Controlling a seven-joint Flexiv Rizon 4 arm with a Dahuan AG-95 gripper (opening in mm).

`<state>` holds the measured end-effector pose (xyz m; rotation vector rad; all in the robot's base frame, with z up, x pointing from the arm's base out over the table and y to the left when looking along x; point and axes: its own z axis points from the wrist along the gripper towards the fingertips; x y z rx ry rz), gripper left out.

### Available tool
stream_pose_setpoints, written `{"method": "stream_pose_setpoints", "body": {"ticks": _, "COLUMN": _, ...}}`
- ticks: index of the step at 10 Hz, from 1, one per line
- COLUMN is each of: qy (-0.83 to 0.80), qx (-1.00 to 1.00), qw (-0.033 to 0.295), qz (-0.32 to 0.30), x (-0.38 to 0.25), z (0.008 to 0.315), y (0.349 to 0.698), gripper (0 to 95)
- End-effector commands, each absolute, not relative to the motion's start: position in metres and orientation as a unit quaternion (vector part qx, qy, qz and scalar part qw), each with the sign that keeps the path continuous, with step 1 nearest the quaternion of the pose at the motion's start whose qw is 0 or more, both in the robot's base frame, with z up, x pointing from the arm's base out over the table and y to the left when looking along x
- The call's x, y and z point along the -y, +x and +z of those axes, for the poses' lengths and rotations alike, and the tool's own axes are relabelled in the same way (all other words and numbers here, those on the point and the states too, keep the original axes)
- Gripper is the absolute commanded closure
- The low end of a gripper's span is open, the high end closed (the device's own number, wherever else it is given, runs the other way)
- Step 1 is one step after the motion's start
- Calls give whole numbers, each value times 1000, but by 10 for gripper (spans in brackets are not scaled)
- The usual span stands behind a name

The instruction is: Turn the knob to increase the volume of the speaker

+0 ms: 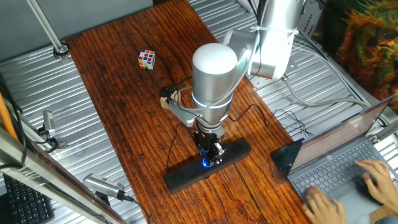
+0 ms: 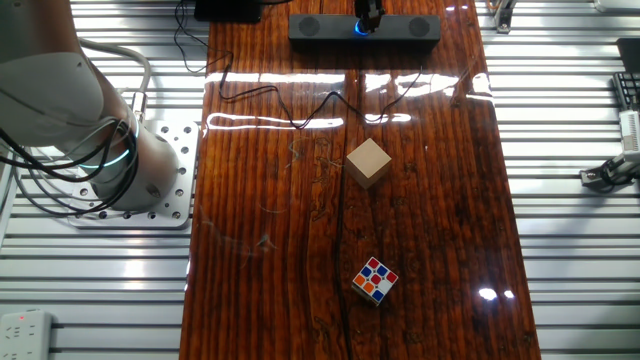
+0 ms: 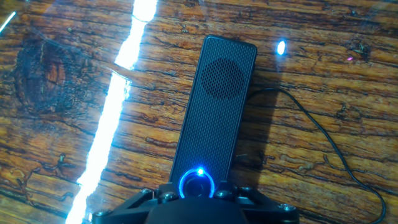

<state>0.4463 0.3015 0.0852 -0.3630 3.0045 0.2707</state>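
The speaker (image 1: 183, 176) is a long black bar lying across the near end of the wooden table (image 1: 118, 93); it also shows in the other fixed view (image 2: 400, 27) and fills the middle of the hand view (image 3: 214, 118). Its knob (image 3: 198, 185), ringed in glowing blue, sits at the centre of the bar (image 1: 206, 163) (image 2: 360, 27). My gripper (image 1: 210, 154) points straight down onto the knob, and its dark fingers (image 3: 166, 194) press against both sides of the blue ring. From the other side only the fingertips of the gripper (image 2: 368, 14) show at the top edge.
A Rubik's cube (image 1: 147, 58) (image 2: 375, 281) and a plain wooden block (image 2: 368, 162) lie farther along the table. The speaker's thin black cable (image 3: 323, 137) snakes over the wood (image 2: 300, 110). A laptop (image 1: 348, 155) stands right of the speaker, with a person's hands (image 1: 379, 177) on it.
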Motion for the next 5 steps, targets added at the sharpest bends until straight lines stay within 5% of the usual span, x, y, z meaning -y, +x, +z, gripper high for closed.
{"method": "stream_pose_setpoints", "body": {"ticks": 1, "qy": -123, "qx": -987, "qw": 51, "qz": 91, "x": -302, "z": 85, "y": 446, "gripper": 570}}
{"method": "stream_pose_setpoints", "body": {"ticks": 5, "qy": -132, "qx": -985, "qw": 48, "qz": 99, "x": -302, "z": 84, "y": 447, "gripper": 570}}
